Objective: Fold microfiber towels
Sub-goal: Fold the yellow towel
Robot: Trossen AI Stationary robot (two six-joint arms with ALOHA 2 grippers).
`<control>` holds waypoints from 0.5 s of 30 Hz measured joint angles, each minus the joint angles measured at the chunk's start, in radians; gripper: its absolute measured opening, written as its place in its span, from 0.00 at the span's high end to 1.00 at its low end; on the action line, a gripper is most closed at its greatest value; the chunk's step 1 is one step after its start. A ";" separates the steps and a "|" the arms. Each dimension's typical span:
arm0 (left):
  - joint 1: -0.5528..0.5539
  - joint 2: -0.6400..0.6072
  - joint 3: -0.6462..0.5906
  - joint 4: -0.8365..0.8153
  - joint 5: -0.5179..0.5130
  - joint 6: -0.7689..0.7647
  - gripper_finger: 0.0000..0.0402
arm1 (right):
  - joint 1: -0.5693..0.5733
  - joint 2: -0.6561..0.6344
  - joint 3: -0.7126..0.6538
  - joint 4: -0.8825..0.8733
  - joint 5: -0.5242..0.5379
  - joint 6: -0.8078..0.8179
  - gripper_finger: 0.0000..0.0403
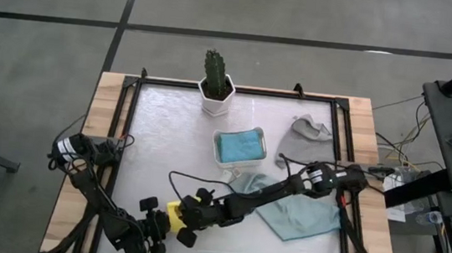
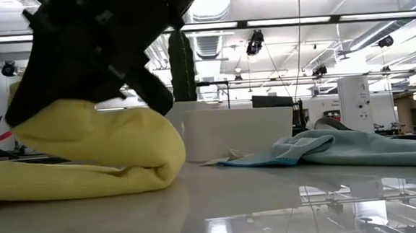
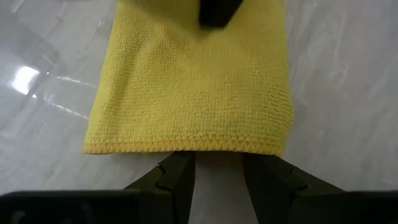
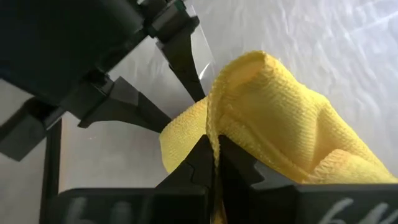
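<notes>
Mid-fold, I judge: at the table's six o'clock the right gripper (image 4: pixel 214 163) pinches the yellow towel's (image 1: pixel 173 213) raised edge, left gripper (image 3: pixel 217 177) spread beside its hem, so next calls for laying that edge flat.

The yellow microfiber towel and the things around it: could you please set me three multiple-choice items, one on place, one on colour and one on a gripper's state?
1. Where does the small white rectangular plastic tray sit?
A. in front of the white potted cactus
B. off the table
C. under the left arm

2. What colour is the folded cloth in that tray?
A. grey
B. bright blue
C. olive green

3. How is the right gripper?
A. wide open
B. shut on nothing
C. shut on the yellow microfiber towel

Key: 1 A, the high view shows it just in front of the pot; 2 B, blue shows inside its rim; 3 C, the right wrist view shows a towel edge pinched between shut fingers.
</notes>
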 joint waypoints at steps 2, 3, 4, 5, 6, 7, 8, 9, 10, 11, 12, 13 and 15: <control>0.000 0.000 0.000 0.000 0.000 0.000 0.71 | -0.001 0.009 0.007 0.002 -0.008 0.000 0.98; 0.000 0.000 0.000 0.000 -0.001 0.000 0.71 | -0.003 0.012 0.007 0.004 -0.008 0.000 0.98; 0.000 0.000 0.000 0.001 -0.002 0.000 0.71 | -0.005 0.014 0.007 0.010 -0.008 0.003 0.98; 0.000 0.000 0.000 0.003 -0.002 0.000 0.71 | -0.007 0.014 0.007 0.011 -0.008 0.015 0.98; 0.001 0.000 0.000 0.004 -0.003 0.000 0.71 | -0.009 0.014 0.007 0.010 -0.008 0.021 0.98; 0.001 0.000 0.000 0.004 -0.003 0.000 0.71 | -0.011 0.014 0.007 0.011 -0.008 0.028 0.97; 0.001 0.000 0.000 0.005 -0.004 0.000 0.71 | -0.012 0.014 0.007 0.010 -0.008 0.033 0.96; 0.001 0.000 0.000 0.004 -0.004 -0.001 0.71 | -0.013 0.014 0.007 0.010 -0.008 0.034 0.94; 0.001 0.000 0.000 0.005 -0.004 -0.001 0.71 | -0.013 0.014 0.007 0.010 -0.008 0.034 0.92; 0.001 0.000 0.000 0.005 -0.005 -0.001 0.71 | -0.013 0.014 0.007 0.011 -0.008 0.034 0.89; 0.001 0.000 0.000 0.005 -0.005 -0.001 0.71 | -0.013 0.014 0.007 0.011 -0.008 0.032 0.87; 0.001 0.000 0.000 0.006 -0.005 -0.001 0.71 | -0.013 0.014 0.007 0.011 -0.008 0.030 0.84; 0.001 0.000 0.000 0.007 -0.005 -0.001 0.71 | -0.013 0.014 0.007 0.011 -0.008 0.029 0.77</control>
